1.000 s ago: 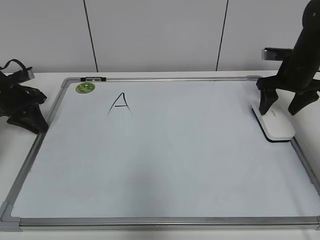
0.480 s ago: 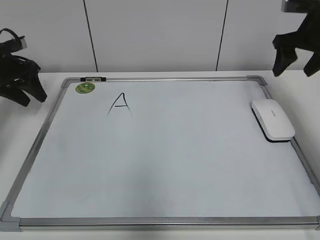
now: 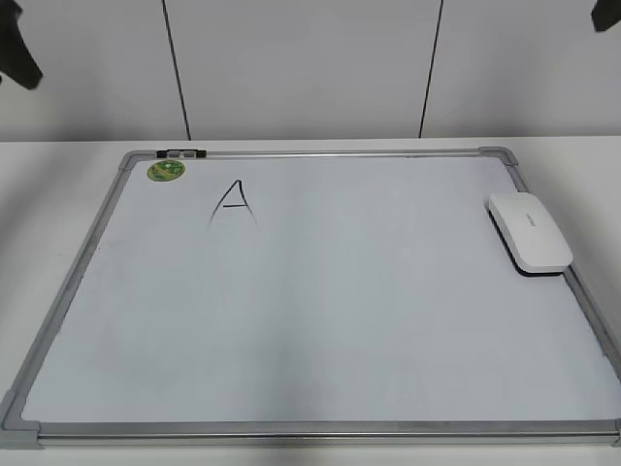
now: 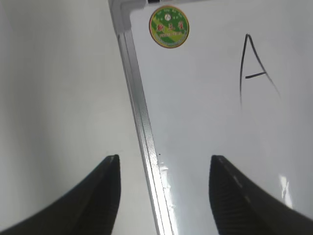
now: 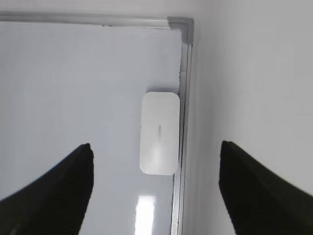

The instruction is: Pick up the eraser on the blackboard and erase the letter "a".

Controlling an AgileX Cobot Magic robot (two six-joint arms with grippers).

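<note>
The white eraser (image 3: 529, 231) lies flat on the blackboard (image 3: 320, 153), against its right frame; it also shows in the right wrist view (image 5: 159, 133). No lowercase "a" shows on the board. Only an angular capital "A" (image 3: 233, 204) stands at the upper left, also in the left wrist view (image 4: 254, 68). My right gripper (image 5: 155, 146) is open and empty, high above the eraser. My left gripper (image 4: 164, 166) is open and empty, high above the board's left frame (image 4: 142, 112). In the exterior view only dark slivers of the arms show at the top corners.
A round green sticker (image 3: 166, 170) sits at the board's top left corner, beside a small black clip (image 3: 181, 153) on the top frame. The board lies on a white table (image 3: 58, 155) with a white panelled wall behind.
Both arms have risen up and outward, almost out of the exterior view. The right gripper has lifted off the eraser, which stays where it lay.
</note>
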